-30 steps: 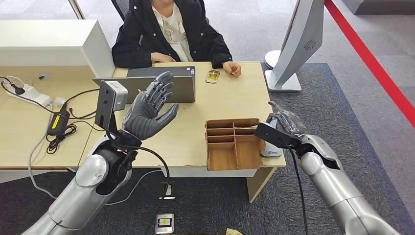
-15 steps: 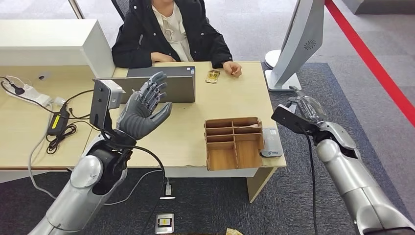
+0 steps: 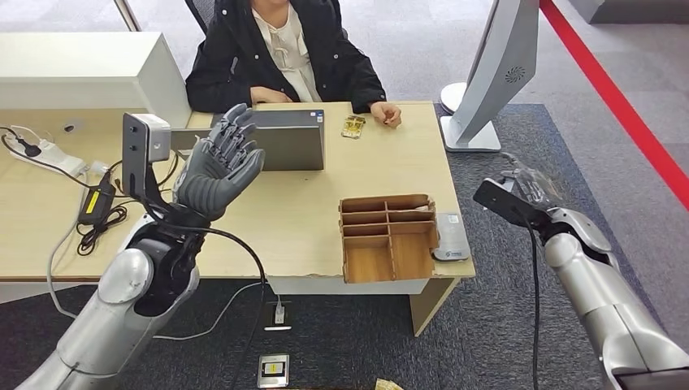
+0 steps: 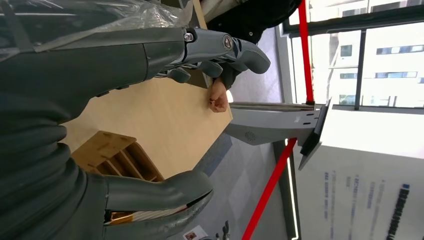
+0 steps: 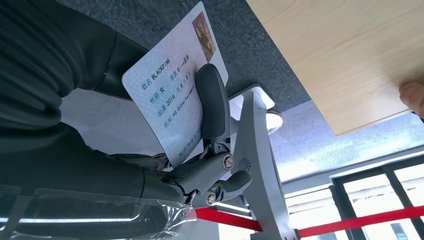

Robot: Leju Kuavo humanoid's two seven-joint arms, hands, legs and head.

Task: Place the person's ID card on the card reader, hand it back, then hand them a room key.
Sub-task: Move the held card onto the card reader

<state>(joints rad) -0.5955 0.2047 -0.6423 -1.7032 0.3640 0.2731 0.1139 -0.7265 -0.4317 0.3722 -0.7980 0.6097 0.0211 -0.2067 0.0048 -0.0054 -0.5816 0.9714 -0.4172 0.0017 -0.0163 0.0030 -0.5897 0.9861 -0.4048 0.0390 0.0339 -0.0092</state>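
ID card [image 5: 172,97] held in the right hand [image 5: 200,150], seen in right wrist view: pale blue w/ printed lines of Chinese chars. Legible bits: "BLACKPINK" on 1st line, "2016" and "8" on a date line, partial "YG Entertainme…" on a lower line. Small photo at one corner. No other text legible elsewhere; poster lettering in left wrist view too small.

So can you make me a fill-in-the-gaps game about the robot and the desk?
1. The robot's right hand pinches the pale blue printed ID card with its ____.
2. The brown wooden divided tray stands on the ____.
3. The flat grey card reader lies right beside the wooden ____.
4. The robot's left hand holds ____.

Missing words: thumb; desk; tray; nothing
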